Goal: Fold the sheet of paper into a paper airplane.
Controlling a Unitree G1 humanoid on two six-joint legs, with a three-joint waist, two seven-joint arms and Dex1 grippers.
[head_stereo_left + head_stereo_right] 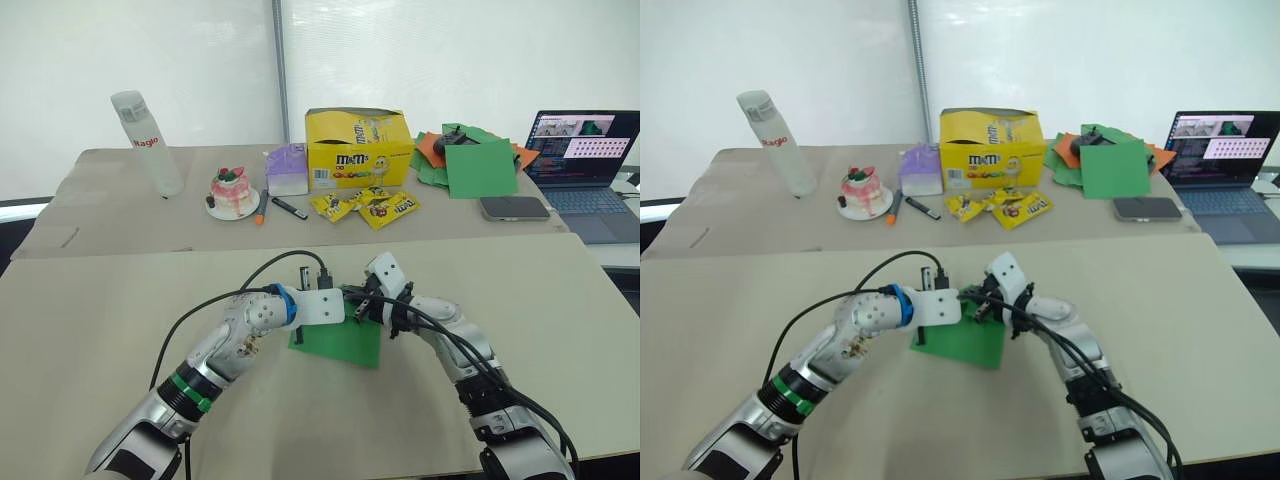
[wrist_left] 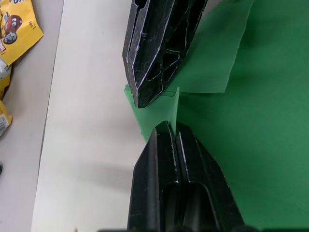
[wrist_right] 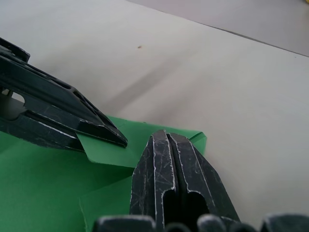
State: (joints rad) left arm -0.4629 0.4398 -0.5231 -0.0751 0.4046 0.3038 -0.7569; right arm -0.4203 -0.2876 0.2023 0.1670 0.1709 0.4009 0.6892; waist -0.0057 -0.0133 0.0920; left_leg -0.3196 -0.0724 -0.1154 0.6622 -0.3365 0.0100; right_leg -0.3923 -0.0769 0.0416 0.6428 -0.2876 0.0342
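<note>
The sheet of paper (image 1: 340,346) is bright green and lies flat on the near beige table (image 1: 100,330), with one far corner folded over into a lighter flap (image 2: 212,58). My two grippers meet tip to tip at its far edge. My left gripper (image 2: 166,128) is shut, pinching a raised edge of the sheet that stands up from its tips. Beside it, my right gripper (image 3: 166,134) is shut, its tips resting down on the paper by the folded corner; no paper shows between its fingers.
On the far table stand a yellow M&M's box (image 1: 358,150), candy bags (image 1: 365,205), a white bottle (image 1: 145,140), a small cake (image 1: 233,192), a pile of orange and green papers (image 1: 470,160), a phone (image 1: 514,208) and a laptop (image 1: 585,160).
</note>
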